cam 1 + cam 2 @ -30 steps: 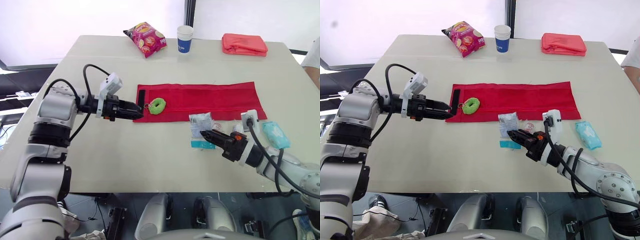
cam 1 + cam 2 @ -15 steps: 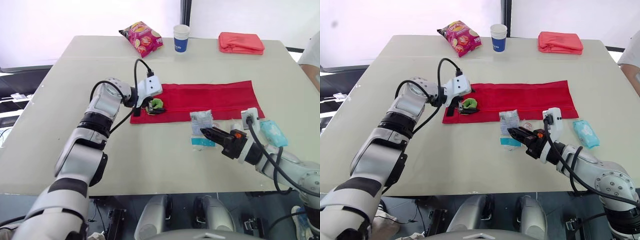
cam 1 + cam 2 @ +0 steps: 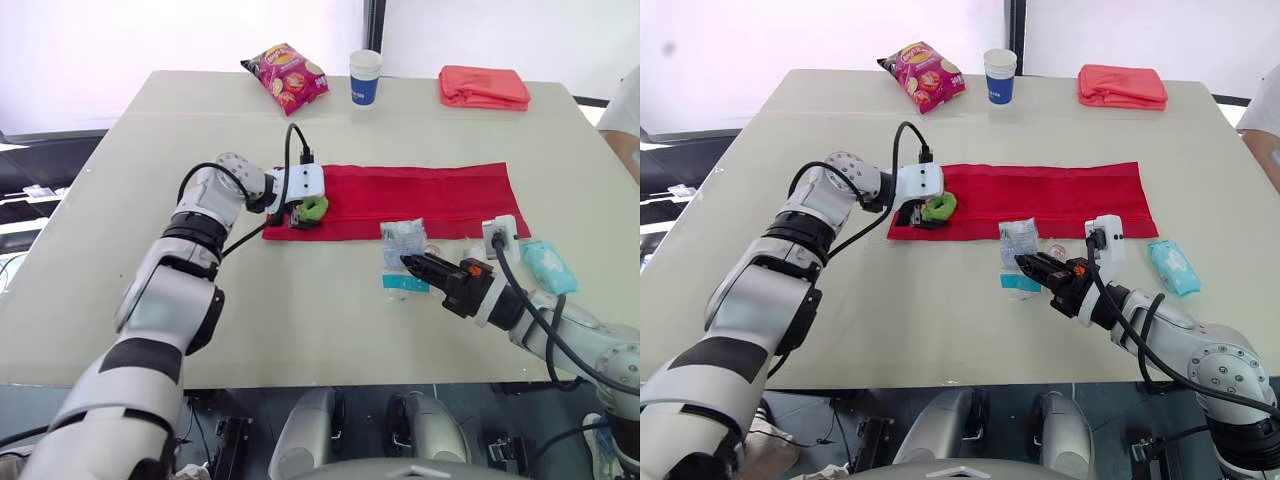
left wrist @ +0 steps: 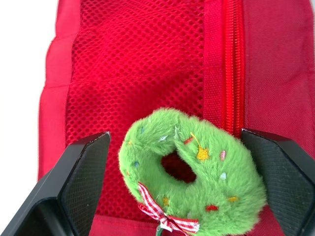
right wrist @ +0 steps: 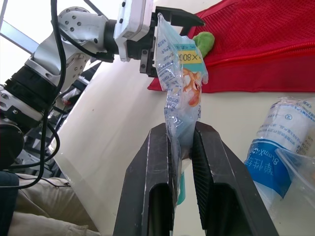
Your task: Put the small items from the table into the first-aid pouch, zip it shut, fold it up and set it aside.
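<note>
Packing is the step in hand, with nothing zipped or folded yet. The red first-aid pouch [image 3: 420,190] lies unrolled flat across the middle of the tabletop [image 3: 300,320]. At its 9 o'clock end a green plush wreath [image 4: 221,172] rests on top of the mesh pocket, just beside the zip line and not inside any pocket. The left pincer [image 4: 174,137] is spread, one finger on each side of the wreath. I cannot tell whether they touch it.

At the pouch's 6 o'clock the right pincer [image 5: 182,132] is pinching a clear packet [image 5: 179,73] by its lower edge, lifted upright. A wrapped bandage roll [image 5: 275,142] lies just beside it, and a blue wipes pack [image 3: 548,266] sits at 4 o'clock.

Next, I judge, the left pincer must close on the wreath. A pocket must also be open to take the packet, and whether the zip is open I cannot tell.
</note>
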`<state>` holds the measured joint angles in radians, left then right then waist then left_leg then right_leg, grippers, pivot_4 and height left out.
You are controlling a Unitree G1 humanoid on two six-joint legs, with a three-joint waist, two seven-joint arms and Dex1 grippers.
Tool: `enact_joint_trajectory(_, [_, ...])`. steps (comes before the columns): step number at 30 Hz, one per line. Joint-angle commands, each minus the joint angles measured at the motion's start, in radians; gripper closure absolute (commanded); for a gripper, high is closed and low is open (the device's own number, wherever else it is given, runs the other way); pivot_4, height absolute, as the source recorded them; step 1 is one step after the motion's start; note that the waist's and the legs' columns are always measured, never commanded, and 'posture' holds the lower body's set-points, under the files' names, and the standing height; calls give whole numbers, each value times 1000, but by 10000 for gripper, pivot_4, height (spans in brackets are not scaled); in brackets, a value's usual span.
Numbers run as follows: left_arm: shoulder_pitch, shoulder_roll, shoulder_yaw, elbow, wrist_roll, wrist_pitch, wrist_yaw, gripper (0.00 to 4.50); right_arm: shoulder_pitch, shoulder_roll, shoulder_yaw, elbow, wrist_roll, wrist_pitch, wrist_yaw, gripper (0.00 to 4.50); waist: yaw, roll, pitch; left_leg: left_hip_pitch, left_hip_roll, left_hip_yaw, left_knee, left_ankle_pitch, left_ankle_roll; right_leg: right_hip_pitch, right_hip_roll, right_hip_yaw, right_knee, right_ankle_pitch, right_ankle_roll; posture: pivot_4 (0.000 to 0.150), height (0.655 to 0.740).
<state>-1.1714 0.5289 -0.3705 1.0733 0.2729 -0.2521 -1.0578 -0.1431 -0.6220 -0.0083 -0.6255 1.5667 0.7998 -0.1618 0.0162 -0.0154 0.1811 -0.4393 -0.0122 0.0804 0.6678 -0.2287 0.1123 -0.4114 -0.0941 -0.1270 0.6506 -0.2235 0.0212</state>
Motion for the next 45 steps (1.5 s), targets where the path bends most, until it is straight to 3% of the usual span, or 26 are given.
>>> enact_joint_trajectory(1, [-20, 20, 46, 3, -6, 18, 51, 0, 5, 0, -17, -46, 0, -17, 5, 44412, 0, 0, 0, 0, 0, 0, 1, 0, 0, 0, 0, 0, 0, 0, 0, 1500, 7400])
enact_joint_trajectory(5, [-3, 66, 83, -27, -5, 67, 127, 0, 17, -1, -20, -54, -5, -19, 8, 44412, -2, 0, 0, -2, 0, 0, 1, 0, 0, -1, 0, 0, 0, 0, 0, 1500, 7400])
enact_joint_trajectory(11, [79, 153, 243, -133, -61, 285, 356, 0, 26, 3, -17, -53, -22, -19, 22, 44412, -4, 0, 0, -4, 0, 0, 2, 0, 0, -4, 0, 0, 2, 0, 0, 1500, 7400])
enact_joint_trajectory(15, [126, 107, 384, -271, -223, 563, 317, 0, 6, 12, -7, -32, -28, -15, 38, 44412, 6, 0, 0, -5, 0, -1, 3, 0, 0, -4, 0, 0, 3, 0, 0, 1500, 7400])
enact_joint_trajectory(17, [129, 94, 377, -313, -244, 596, 258, 0, -3, 13, -5, -23, -32, -9, 48, 44413, 12, 0, 0, -8, -1, -3, 7, 0, -1, -4, 0, -1, 3, 1, 2, 1500, 7400])
enact_joint_trajectory(23, [90, 84, 229, -263, -165, 392, 85, 0, -25, 15, -5, -3, -38, 0, 65, 44413, 14, 0, 0, -8, -1, -3, 8, 0, -1, -4, 0, -1, 2, 2, 3, 1500, 7400])
enact_joint_trajectory(26, [19, 42, 161, -125, -106, 256, 77, 0, -28, 20, -5, -6, -45, -1, 61, 44413, 15, 0, 0, -8, -1, -3, 8, 0, -1, -4, 1, -1, 2, 2, 3, 1500, 7400])
enact_joint_trajectory(35, [-113, -35, 48, 141, 60, 30, 213, 0, 2, 34, -16, -47, -52, -15, 22, 44413, 9, 0, 0, -9, -1, -1, 8, 0, 0, -4, 1, 0, 3, 2, 3, 1500, 7400])
enact_joint_trajectory(40, [-130, -43, 28, 188, 102, -3, 243, 0, 22, 32, -24, -71, -45, -23, -1, 44413, 3, 0, 0, -9, -1, -1, 8, 0, 0, -5, 1, 0, 3, 3, 3, 1500, 7400])
enact_joint_trajectory(45, [-146, -68, 5, 226, 160, 10, 364, 0, 31, 32, -24, -78, -45, -29, -7, 44413, 3, -1, 0, -9, -1, -1, 8, -1, 1, -5, 1, 0, 4, 3, 4, 1500, 7400])
